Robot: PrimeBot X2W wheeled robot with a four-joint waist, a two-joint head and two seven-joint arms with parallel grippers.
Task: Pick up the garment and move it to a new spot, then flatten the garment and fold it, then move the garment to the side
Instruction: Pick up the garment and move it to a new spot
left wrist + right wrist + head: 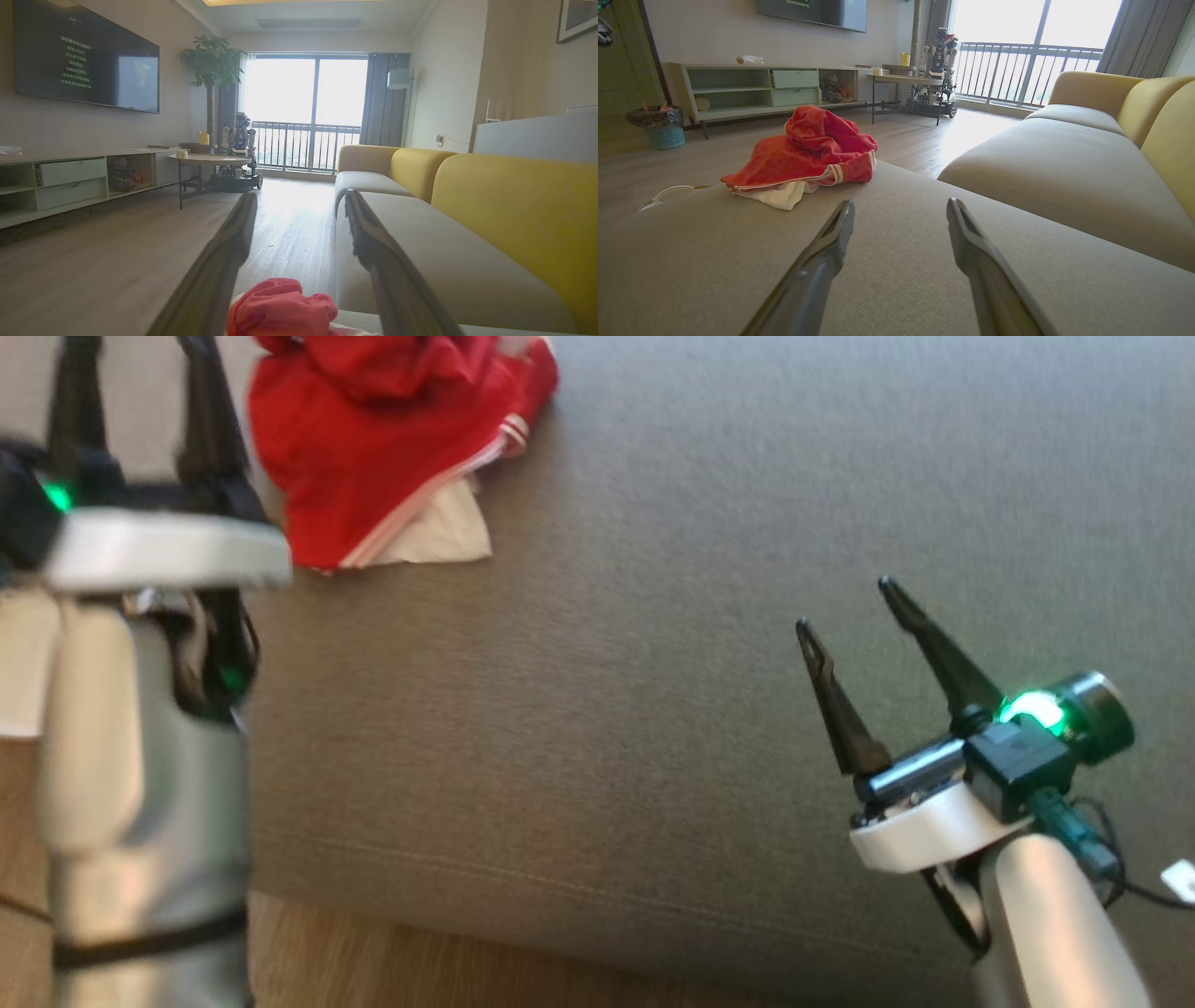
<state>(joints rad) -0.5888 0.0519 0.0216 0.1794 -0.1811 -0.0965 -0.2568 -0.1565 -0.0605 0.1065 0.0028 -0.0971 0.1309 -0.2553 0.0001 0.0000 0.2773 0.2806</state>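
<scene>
The garment (373,439) is a crumpled red piece with white stripes and a white lining, lying on the grey sofa seat (653,663) at the top left of the head view. It also appears as a heap (803,156) in the right wrist view, and a red fold (280,310) sits low in the left wrist view. My left gripper (140,364) hovers just left of the garment, open and holding nothing. Far off at the lower right, my right gripper (845,607) is open over bare cushion.
The seat's front edge runs along the bottom, with wooden floor (420,961) below. A yellow sofa back (514,205) rises on the right. Across the room stand a TV cabinet (752,88), a round table (210,161) and a bin (658,126).
</scene>
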